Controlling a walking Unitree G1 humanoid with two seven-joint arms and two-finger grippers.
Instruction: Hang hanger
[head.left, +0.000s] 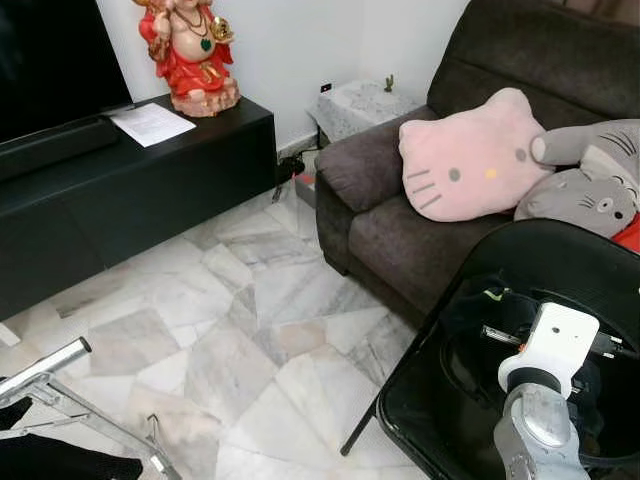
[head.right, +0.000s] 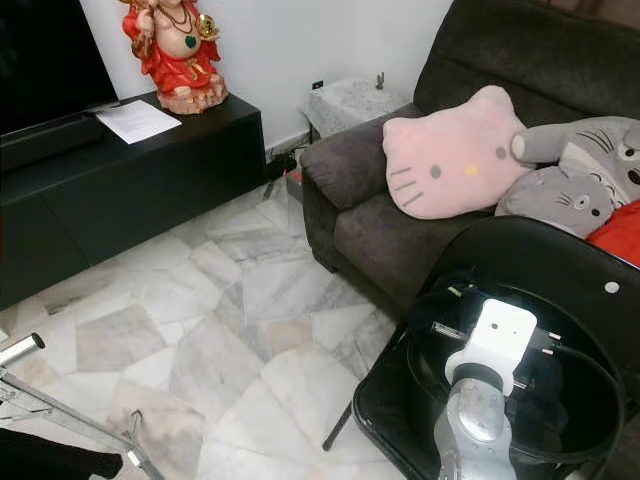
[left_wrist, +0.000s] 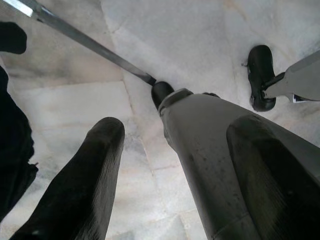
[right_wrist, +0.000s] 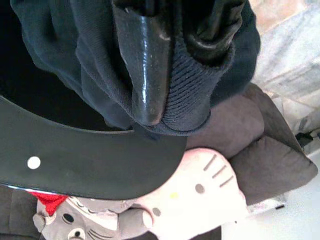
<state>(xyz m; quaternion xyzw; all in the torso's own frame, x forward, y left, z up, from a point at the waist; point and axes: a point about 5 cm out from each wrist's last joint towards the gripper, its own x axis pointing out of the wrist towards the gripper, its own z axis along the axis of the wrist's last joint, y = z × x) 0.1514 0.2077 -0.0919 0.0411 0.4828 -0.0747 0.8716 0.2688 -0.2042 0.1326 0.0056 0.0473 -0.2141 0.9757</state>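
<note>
**Right gripper clamped on dark garment over black chair**

We see a marble floor (head.left: 250, 330) of pale irregular slabs. A black TV bench (head.left: 140, 190) runs along the white wall, with a red statue (head.left: 190, 50) and a sheet of paper (head.left: 152, 124) on top. A dark grey sofa (head.left: 400, 220) stands on the right, holding a pink cat cushion (head.left: 475, 160) and a grey plush (head.left: 590, 180). Beside the sofa is a small side table (head.left: 362, 105).

Our right gripper (right_wrist: 170, 75) is above a black chair (head.right: 560, 270), fingers closed on a dark knit garment (right_wrist: 65, 65). We can't make out a hanger in that bundle.

Our left gripper (left_wrist: 170, 170) hangs low over the floor, fingers spread apart and holding nothing. A metal rack (head.left: 45, 368) stands at the lower left; the grey leg of a wheeled base runs between the left fingers, black casters on the marble.
</note>
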